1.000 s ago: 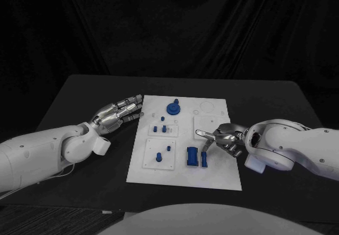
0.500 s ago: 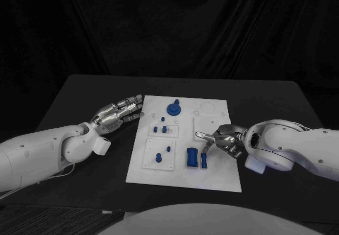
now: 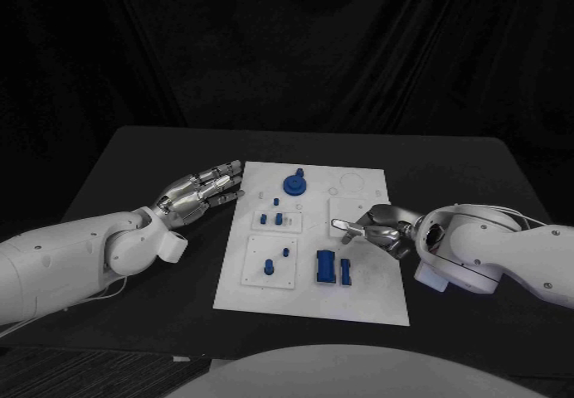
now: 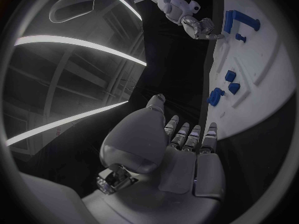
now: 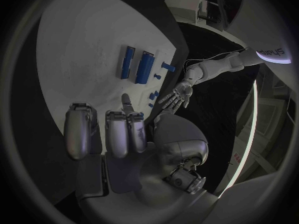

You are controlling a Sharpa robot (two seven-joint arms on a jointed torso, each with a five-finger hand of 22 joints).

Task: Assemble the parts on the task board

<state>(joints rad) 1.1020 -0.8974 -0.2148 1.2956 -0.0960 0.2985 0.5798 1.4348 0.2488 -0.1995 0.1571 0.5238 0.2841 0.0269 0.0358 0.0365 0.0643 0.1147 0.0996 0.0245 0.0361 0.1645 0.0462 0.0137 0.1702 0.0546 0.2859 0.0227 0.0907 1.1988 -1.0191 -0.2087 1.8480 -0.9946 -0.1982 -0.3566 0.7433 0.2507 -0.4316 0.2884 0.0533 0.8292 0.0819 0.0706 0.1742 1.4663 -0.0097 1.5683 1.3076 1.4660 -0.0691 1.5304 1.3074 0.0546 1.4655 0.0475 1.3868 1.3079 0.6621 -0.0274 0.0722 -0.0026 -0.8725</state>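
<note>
The white task board [image 3: 359, 298] lies mid-table. On it a wide blue block [image 3: 324, 265] and a narrow blue bar [image 3: 346, 270] lie side by side, with small blue pegs [image 3: 270, 219] and a round blue knob piece [image 3: 294, 181] further back. My right hand [image 3: 376, 229] hovers over the board's right side, just behind the bar, fingers apart and holding nothing. My left hand [image 3: 197, 192] is flat and spread beside the board's far left edge, holding nothing. The right wrist view shows the bar [image 5: 126, 62], the block [image 5: 145, 67] and my right hand [image 5: 118, 134].
Two more blue pegs [image 3: 269, 267] stand in a raised square plate at the board's near left. The black table [image 3: 143, 157] extends around the board on all sides. In the left wrist view the board [image 4: 261, 84] lies ahead of my left hand [image 4: 181, 149].
My right hand has hardly moved and is still near the narrow bar. The bar stays on the board beside the block. My left hand has not moved.
</note>
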